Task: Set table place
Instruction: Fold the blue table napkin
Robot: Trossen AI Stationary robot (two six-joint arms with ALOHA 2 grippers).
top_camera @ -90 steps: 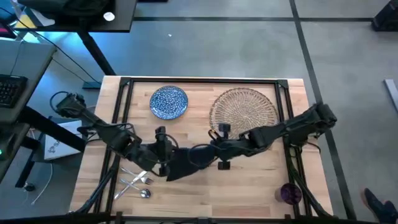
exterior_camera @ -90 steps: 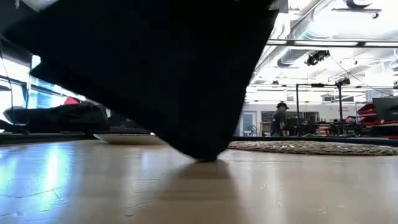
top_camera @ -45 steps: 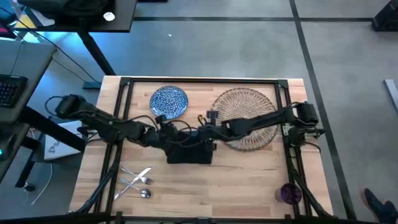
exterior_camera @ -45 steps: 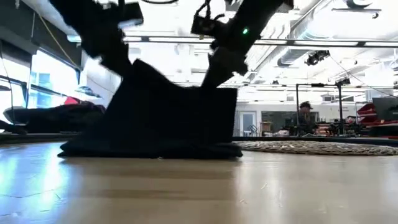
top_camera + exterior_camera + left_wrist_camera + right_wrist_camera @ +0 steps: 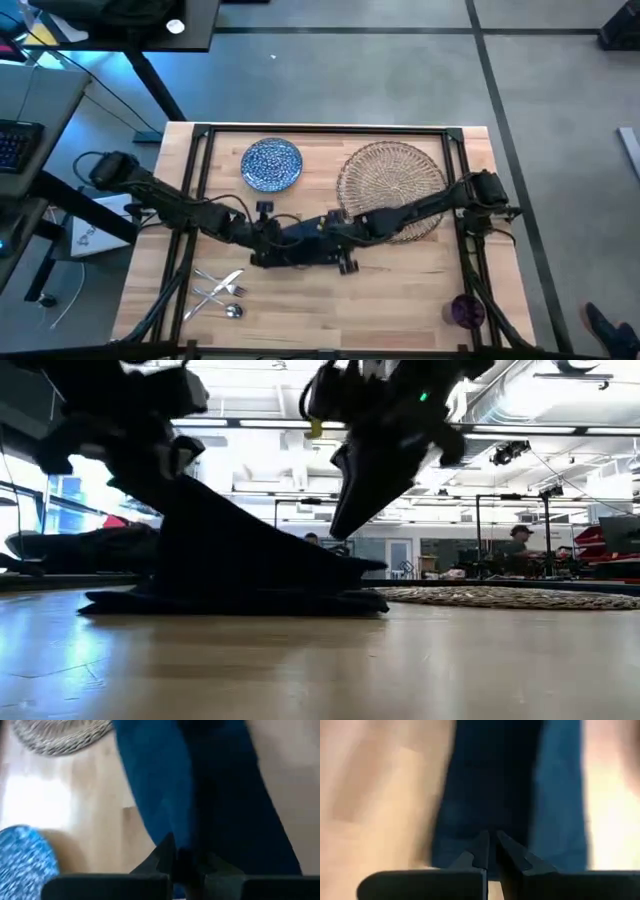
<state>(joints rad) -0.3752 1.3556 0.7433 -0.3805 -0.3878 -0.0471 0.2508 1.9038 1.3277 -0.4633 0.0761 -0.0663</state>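
Observation:
The dark navy napkin point(image 5: 300, 247) lies at the middle of the table point(image 5: 400, 300), its lower layers flat on the wood point(image 5: 230, 600) and its upper layer raised. My left gripper point(image 5: 262, 240) is shut on that upper layer, and my right gripper has let go of it. The blue speckled plate point(image 5: 272, 163) and the woven placemat point(image 5: 392, 180) lie at the far side. The silver cutlery point(image 5: 220, 290) lies at the near left. The purple cup point(image 5: 465, 310) stands at the near right. My left gripper pinches the napkin's raised edge point(image 5: 175, 837) at its left end between its two fingers, slanting down from above. The cloth slopes down from the fingers point(image 5: 175, 470) to the flat layers on the table. My right gripper is empty just above the napkin's right end, slanting down from above. There the cloth sits low point(image 5: 350, 555), close over the layers lying on the table.
A black rail frame point(image 5: 320, 129) runs around the tabletop. Bare wood lies between the napkin and the near edge point(image 5: 340, 310). People and desks show in the room far behind the table point(image 5: 520, 550).
Both grippers carried the hanging napkin toward the far edge and laid its lower part on the table. They then came back toward the near edge and went down, bringing the held edge over the lying part. The cloth now sits much lower and flatter.

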